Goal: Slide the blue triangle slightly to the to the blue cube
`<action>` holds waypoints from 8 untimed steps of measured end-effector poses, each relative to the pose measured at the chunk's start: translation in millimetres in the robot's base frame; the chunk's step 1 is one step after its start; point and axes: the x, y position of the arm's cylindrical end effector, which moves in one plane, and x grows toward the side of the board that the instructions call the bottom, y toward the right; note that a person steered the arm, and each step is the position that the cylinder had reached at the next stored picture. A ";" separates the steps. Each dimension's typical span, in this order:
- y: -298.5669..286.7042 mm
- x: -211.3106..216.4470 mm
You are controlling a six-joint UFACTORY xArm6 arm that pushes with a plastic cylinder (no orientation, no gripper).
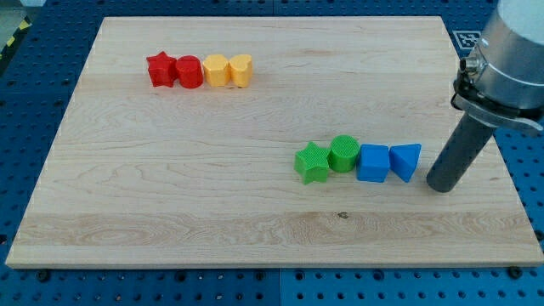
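The blue triangle [406,161] lies on the wooden board at the view's right, its left edge touching or nearly touching the blue cube [372,163]. My tip [441,184] rests on the board just right of the triangle, a small gap away. The cube's left side meets a green cylinder [343,154], and a green star [312,163] lies left of that, so the four blocks form a row.
A second row sits at the view's upper left: a red star [160,69], a red cylinder [189,71], a yellow hexagon [216,70] and a yellow heart [241,70]. The board's right edge [501,161] is close to my tip.
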 end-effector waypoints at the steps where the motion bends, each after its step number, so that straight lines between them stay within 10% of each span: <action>1: -10.0 23.3; 8: -18.3 -2.9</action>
